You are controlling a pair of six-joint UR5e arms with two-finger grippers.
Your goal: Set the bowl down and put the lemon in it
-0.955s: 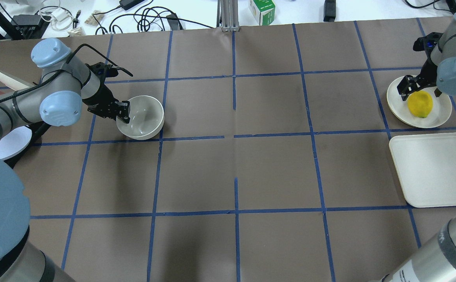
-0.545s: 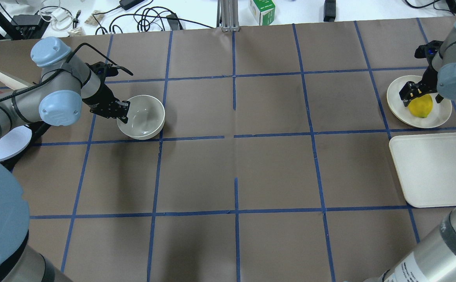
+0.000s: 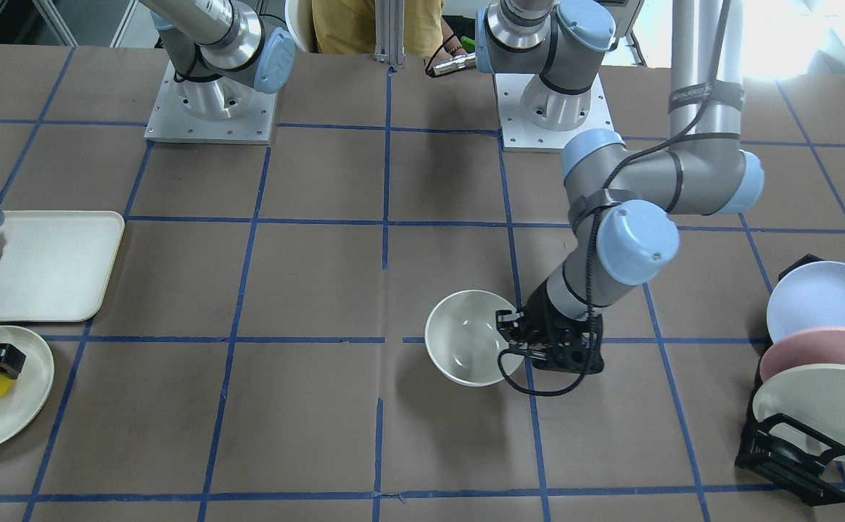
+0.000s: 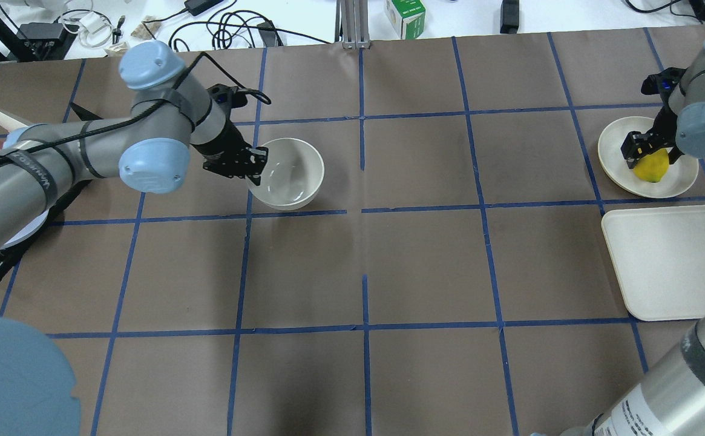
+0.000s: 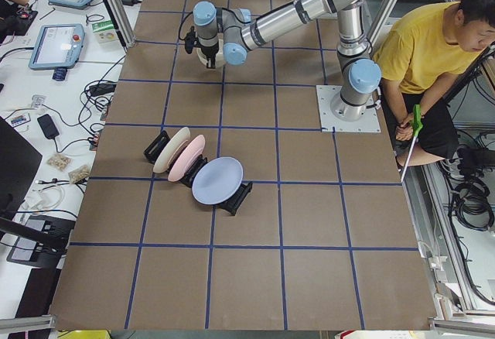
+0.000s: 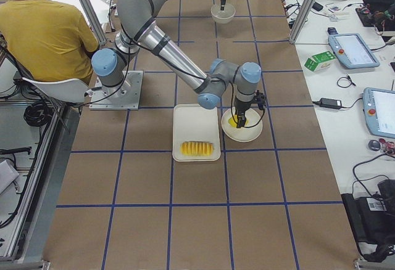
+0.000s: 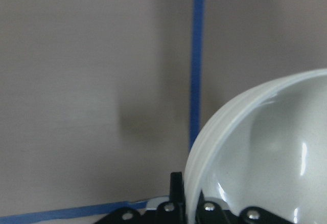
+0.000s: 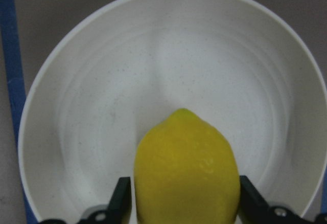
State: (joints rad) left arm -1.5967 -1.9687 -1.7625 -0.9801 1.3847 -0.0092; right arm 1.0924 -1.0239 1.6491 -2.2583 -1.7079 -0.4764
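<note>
Bowl rim in closed left gripper; lemon between right gripper fingers, grip uncertain.

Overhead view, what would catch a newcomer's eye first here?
The bright yellow lemon stands out on the off-white plate at the far right, with the right pincer still open around it. Next comes the glossy bowl left of centre, gripped at its rim by the left pincer.
</note>
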